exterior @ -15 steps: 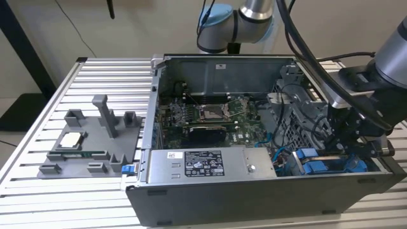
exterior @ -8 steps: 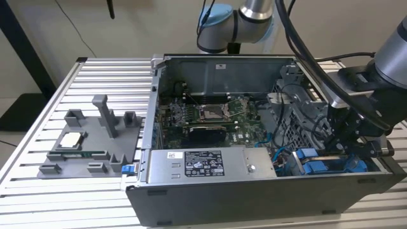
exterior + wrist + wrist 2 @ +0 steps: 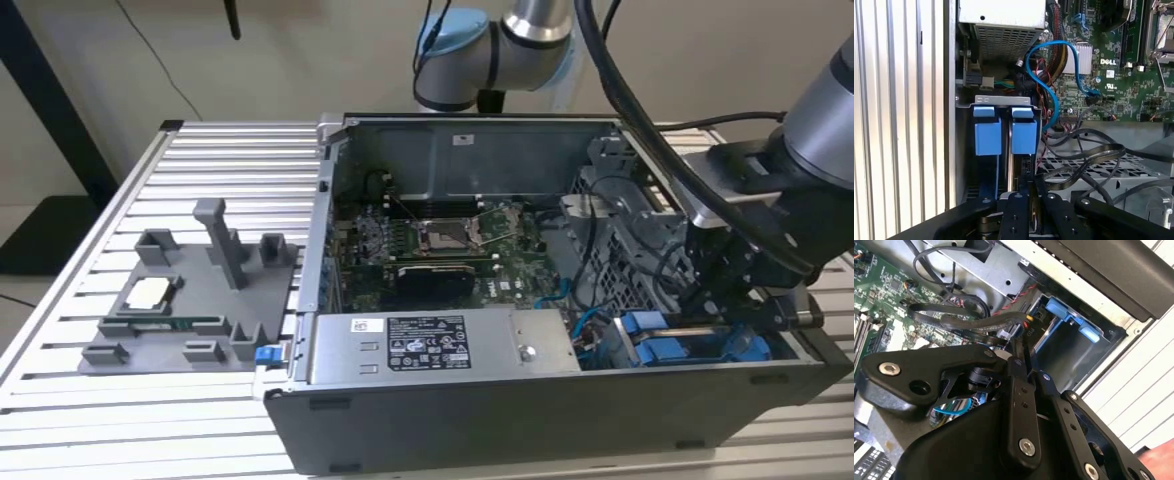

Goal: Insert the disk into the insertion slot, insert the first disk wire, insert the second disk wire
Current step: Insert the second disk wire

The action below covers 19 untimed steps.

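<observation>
claw (image 3: 1026, 200) pinched narrow, fingers nearly together, on something thin and dark, too hidden to name. poised at the mouth of the drive bay, right over the disk (image 3: 1004, 130), already seated between its blue carrier tabs. judged as the wire step: best kept square to the connector, pressed gently, loose black cables (image 3: 1089, 155) beside the claw left unsnagged. farther off, blue cable (image 3: 1054, 90) and motherboard (image 3: 1114, 75); print there left unread. farthest, power supply (image 3: 434, 345) label, too small to tell.

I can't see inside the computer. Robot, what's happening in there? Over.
Gripper down at the drive bay, fingers pinched together. Disk's blue carrier sits in the slot. Loose black cables and a blue cable close beside.
</observation>
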Available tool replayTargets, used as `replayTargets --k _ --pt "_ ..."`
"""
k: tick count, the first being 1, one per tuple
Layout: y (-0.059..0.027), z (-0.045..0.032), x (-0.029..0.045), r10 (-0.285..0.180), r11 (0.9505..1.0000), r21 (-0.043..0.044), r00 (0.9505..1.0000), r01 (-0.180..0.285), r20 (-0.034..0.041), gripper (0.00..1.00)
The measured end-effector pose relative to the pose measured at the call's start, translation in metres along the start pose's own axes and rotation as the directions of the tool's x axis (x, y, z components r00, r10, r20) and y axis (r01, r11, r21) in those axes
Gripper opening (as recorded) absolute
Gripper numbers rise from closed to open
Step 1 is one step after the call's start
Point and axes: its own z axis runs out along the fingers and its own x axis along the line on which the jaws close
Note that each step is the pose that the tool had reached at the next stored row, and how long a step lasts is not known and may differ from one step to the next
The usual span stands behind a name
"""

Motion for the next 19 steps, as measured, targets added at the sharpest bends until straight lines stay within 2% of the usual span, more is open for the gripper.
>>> replayTargets --k 7,11,12,19 --pt "0.0002 0.0025 0.0 0.003 1.0 0.001 1.0 -0.003 -0.002 0.16" --pt "0.0003 0.0038 0.0002 0.003 1.0 0.0013 1.0 -0.003 0.0005 0.18" --pt "0.0002 0.0035 0.0001 0.003 1.0 0.0013 1.0 -0.003 0.0006 0.24" --pt "-0.0005 -0.0118 -0.0018 0.003 1.0 0.0013 1.0 -0.003 0.0001 0.24"
